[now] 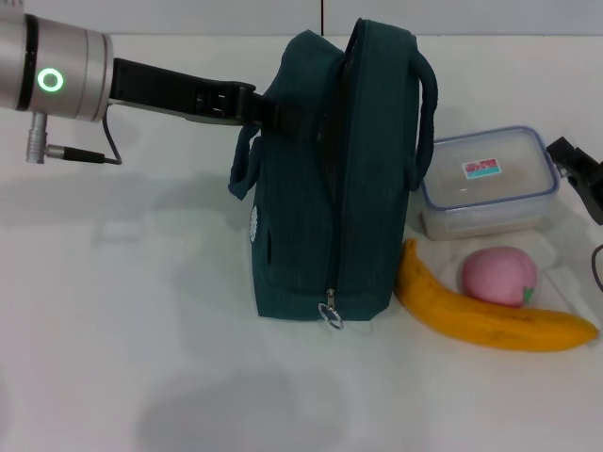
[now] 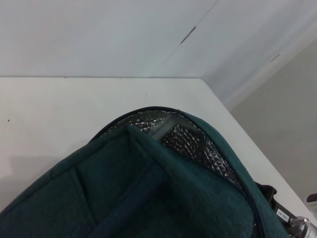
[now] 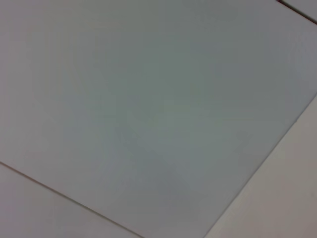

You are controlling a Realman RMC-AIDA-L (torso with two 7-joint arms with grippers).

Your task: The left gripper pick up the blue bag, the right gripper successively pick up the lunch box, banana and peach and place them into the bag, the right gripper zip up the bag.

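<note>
The dark teal insulated bag (image 1: 330,188) stands upright mid-table, zip pull (image 1: 332,315) low. Left gripper (image 1: 247,105) reaches its upper left edge; finger state cannot be told. Beside the bag's right: lidded lunch box (image 1: 488,179), banana (image 1: 490,315), peach (image 1: 499,275). Right gripper (image 1: 579,169) sits at the far right edge.

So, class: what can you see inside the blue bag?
Through the blue bag's open top, only silver quilted lining shows in the left wrist view. Its lower interior is hidden by the bag's own walls.
</note>
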